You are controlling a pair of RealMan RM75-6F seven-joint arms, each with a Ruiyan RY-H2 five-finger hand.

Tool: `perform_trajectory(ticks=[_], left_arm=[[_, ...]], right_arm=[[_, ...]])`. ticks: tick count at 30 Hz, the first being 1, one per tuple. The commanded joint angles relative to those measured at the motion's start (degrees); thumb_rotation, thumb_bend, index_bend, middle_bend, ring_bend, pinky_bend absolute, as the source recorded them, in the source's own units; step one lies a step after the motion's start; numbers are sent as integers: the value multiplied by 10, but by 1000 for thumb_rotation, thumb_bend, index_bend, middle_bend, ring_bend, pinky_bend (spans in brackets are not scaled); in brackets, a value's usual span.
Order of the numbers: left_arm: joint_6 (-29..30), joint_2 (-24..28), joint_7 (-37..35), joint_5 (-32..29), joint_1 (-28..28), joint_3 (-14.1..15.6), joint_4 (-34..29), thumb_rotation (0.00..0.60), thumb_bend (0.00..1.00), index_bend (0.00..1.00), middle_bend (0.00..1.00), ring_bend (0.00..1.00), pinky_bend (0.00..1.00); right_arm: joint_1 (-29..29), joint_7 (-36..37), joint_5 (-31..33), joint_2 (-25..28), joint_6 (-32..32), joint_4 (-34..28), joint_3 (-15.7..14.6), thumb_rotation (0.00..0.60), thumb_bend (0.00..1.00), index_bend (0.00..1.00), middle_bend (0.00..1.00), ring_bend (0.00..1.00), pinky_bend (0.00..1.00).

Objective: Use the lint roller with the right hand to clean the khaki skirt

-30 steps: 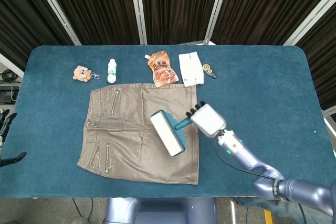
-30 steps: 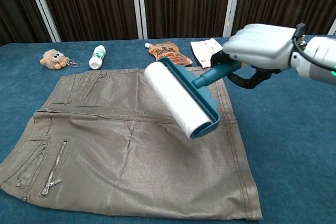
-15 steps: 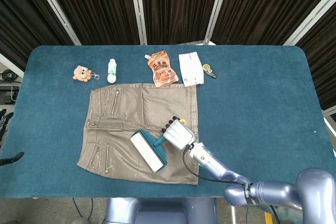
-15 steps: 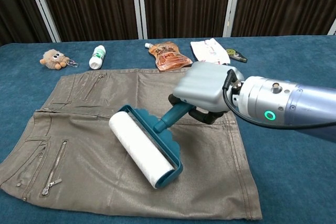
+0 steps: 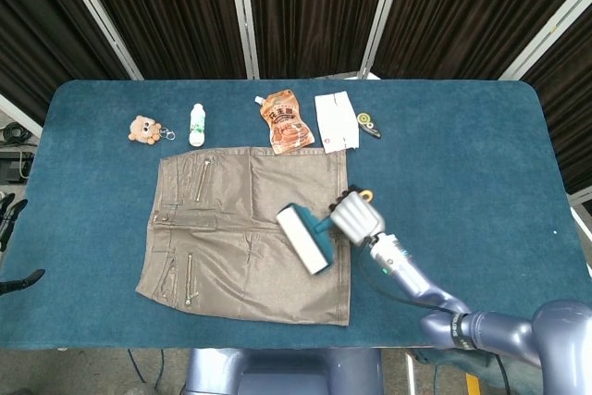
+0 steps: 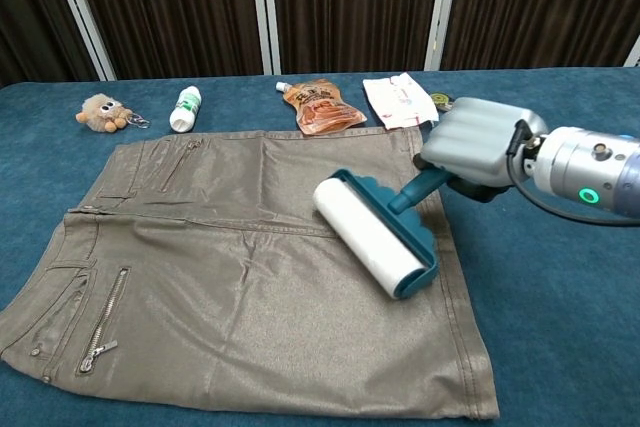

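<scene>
Right hand (image 6: 480, 142) grips the lint roller (image 6: 375, 235) handle; sticky drum may bunch the khaki skirt (image 6: 230, 277) (unpinned).

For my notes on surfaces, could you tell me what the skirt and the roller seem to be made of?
Skirt: woven cloth, perhaps coated, given its faint sheen; metal-looking zips. Roller: teal frame and handle look like hard plastic, smooth and matte; the white drum looks like sticky paper sheets, though that cannot be confirmed. The right hand holds its handle.
</scene>
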Motion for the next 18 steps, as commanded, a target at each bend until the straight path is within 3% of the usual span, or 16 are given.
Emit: perform_trajectory(ticks=[1,11,18], left_arm=[[0,-2,5,2,-1,1,-3,600,0,0,0,0,0],[-2,-3,11,5,-4,1,-9,600,0,0,0,0,0],[-1,0,4,7,-3,2,-8,600,0,0,0,0,0]], right_arm=[[-8,19,-17,17,5,44,-11,600,871,463,550,438,425],[-8,45,-54,20,12,40,-19,600,888,471,559,447,428],[12,-32,-53,4,-2,-36,-12,600,899,475,562,452,432]])
